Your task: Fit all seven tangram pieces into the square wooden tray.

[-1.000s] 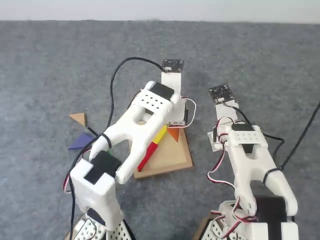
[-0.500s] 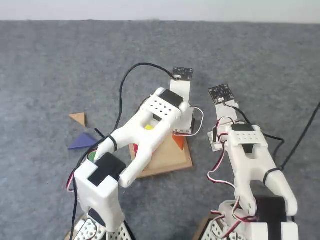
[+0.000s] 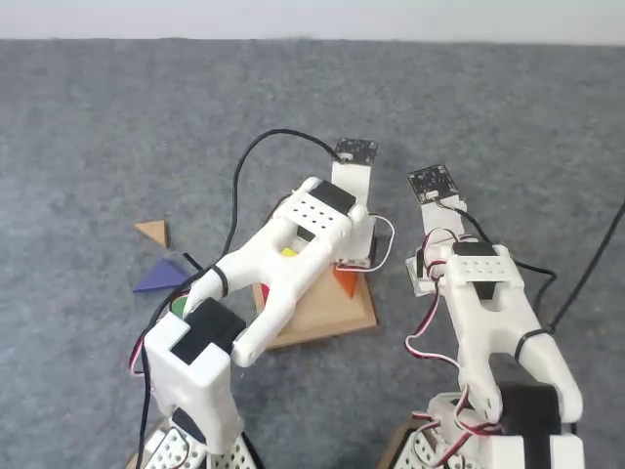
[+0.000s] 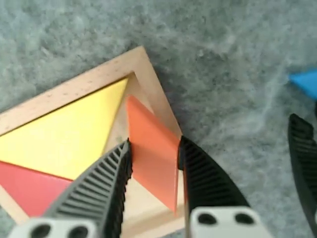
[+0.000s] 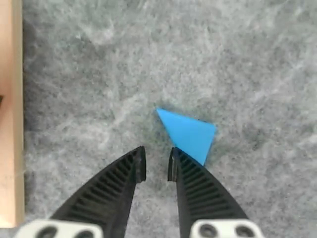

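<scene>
The square wooden tray (image 3: 337,318) lies under my left arm, with a yellow triangle (image 4: 69,134) and a red piece (image 4: 25,181) lying in it. My left gripper (image 4: 153,148) is shut on an orange parallelogram (image 4: 151,144) at the tray's corner, and one end of the piece reaches over the rim (image 4: 99,79). In the high view the orange piece (image 3: 345,280) shows by the tray's right edge. My right gripper (image 5: 156,164) hovers over the carpet, open by a narrow gap, its tips just short of a light blue triangle (image 5: 188,131).
Left of the tray on the grey carpet lie a tan triangle (image 3: 152,232), a dark blue triangle (image 3: 161,277) and a green piece (image 3: 179,305) partly under my left arm. The tray's edge (image 5: 10,114) is close beside my right gripper.
My left arm has come down a little over the tray, holding the orange piece near the right edge. It now covers most of the yellow and red pieces. The right arm has not moved.
</scene>
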Robot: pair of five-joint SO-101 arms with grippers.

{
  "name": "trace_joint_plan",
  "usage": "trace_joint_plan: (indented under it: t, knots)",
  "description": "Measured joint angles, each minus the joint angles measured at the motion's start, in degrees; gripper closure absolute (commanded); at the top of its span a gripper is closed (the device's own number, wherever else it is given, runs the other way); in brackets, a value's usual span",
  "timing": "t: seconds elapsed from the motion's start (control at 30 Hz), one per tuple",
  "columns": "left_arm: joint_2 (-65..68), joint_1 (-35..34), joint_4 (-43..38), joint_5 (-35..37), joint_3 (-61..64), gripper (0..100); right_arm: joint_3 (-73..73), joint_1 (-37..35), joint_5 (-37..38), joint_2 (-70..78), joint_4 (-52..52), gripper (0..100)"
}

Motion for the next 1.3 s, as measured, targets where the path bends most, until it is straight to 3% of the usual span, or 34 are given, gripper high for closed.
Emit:
trace_joint_plan:
  t: [0.47, 0.67, 0.87, 1.17, 1.3]
  knots:
    - [0.0, 0.0, -4.75, 0.35, 0.53, 88, 0.0, 0.0, 0.0, 0.0, 0.0, 91.1]
    - [0.0, 0.0, -4.75, 0.44, 0.53, 78, 0.0, 0.0, 0.0, 0.0, 0.0, 91.1]
    - [0.0, 0.0, -4.66, 0.44, 0.53, 76, 0.0, 0.0, 0.0, 0.0, 0.0, 91.1]
    - [-0.79, -0.09, 1.41, -0.88, 0.53, 76, 0.0, 0.0, 0.0, 0.0, 0.0, 91.4]
    - [-8.88, -3.43, 4.31, -2.55, 0.62, 76, 0.09, 0.18, 0.0, -0.7, 0.0, 91.1]
